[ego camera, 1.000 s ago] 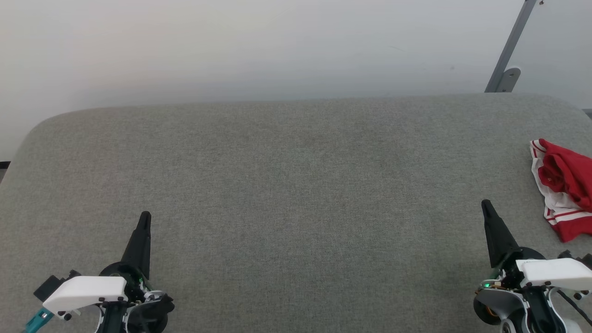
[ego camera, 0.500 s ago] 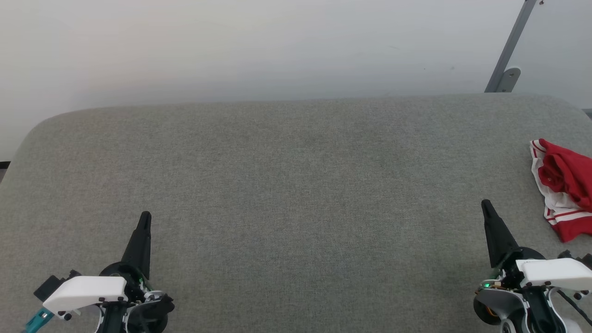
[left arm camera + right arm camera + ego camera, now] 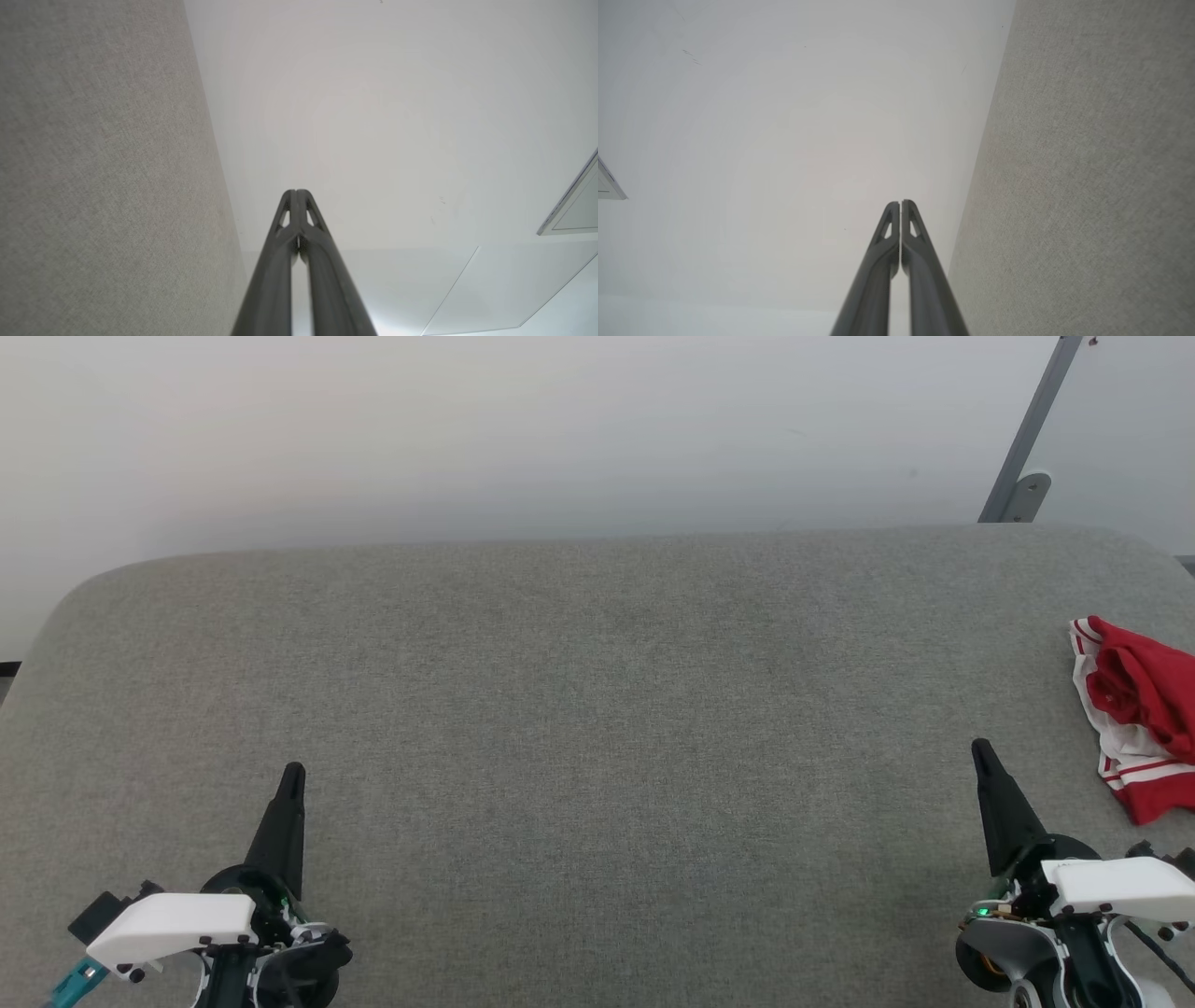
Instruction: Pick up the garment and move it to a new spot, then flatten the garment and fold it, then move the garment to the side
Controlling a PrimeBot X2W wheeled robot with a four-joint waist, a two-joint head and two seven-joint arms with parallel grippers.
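Red garment (image 3: 1141,705) is lying bunched at the counter's (image 3: 597,709) right edge. We are holding left claw (image 3: 293,773) and right claw (image 3: 979,749) closed, empty. Risk: shallow pinching could be dragging it off that edge.

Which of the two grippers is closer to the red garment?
The right gripper, at the lower right of the head view: the garment lies crumpled just beyond it at the right edge, untouched. The left gripper is far across the grey surface.

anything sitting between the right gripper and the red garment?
Nothing. In the head view, the stretch from the right gripper to the garment is bare grey surface. The gripper is shut and not touching the cloth.
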